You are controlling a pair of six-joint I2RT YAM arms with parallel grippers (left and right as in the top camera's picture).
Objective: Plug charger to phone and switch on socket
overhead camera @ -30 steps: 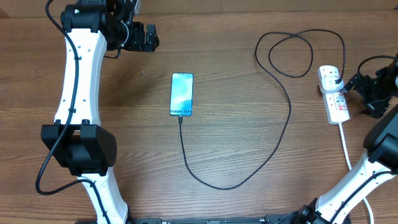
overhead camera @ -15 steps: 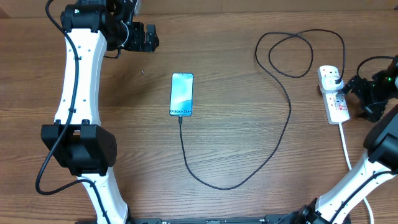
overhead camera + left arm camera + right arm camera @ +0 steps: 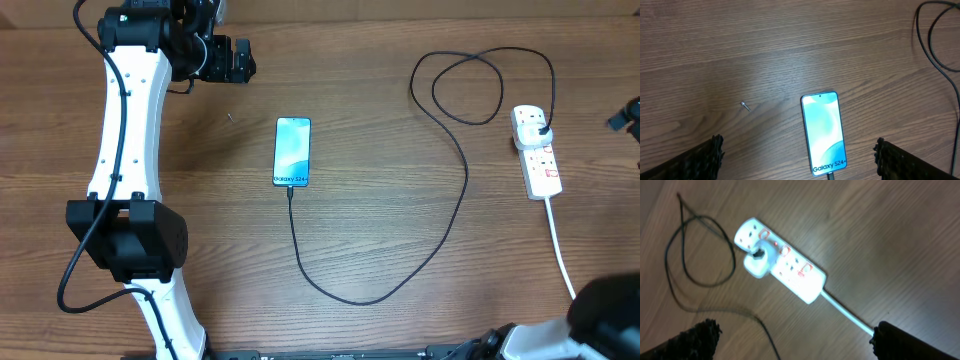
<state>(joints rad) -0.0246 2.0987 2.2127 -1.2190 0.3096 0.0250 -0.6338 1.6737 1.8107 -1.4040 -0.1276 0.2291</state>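
The phone (image 3: 292,151) lies flat at the table's middle with its screen lit; it also shows in the left wrist view (image 3: 823,132). The charger cable (image 3: 455,210) runs from the phone's bottom edge in a wide loop to its plug (image 3: 540,126), which sits in the white socket strip (image 3: 540,165) at the right. My left gripper (image 3: 798,150) is open and empty, high above the table beside the phone. My right gripper (image 3: 795,330) is open and empty, raised above the socket strip (image 3: 790,270); only a dark bit of it shows at the overhead view's right edge.
The strip's thick white cord (image 3: 558,245) runs to the front right edge. The cable makes a double loop (image 3: 470,85) at the back right. A tiny screw-like speck (image 3: 744,105) lies left of the phone.
My right gripper has pulled up and away to the right from beside the socket strip, almost leaving the overhead view. The left arm, phone and cable have not moved.
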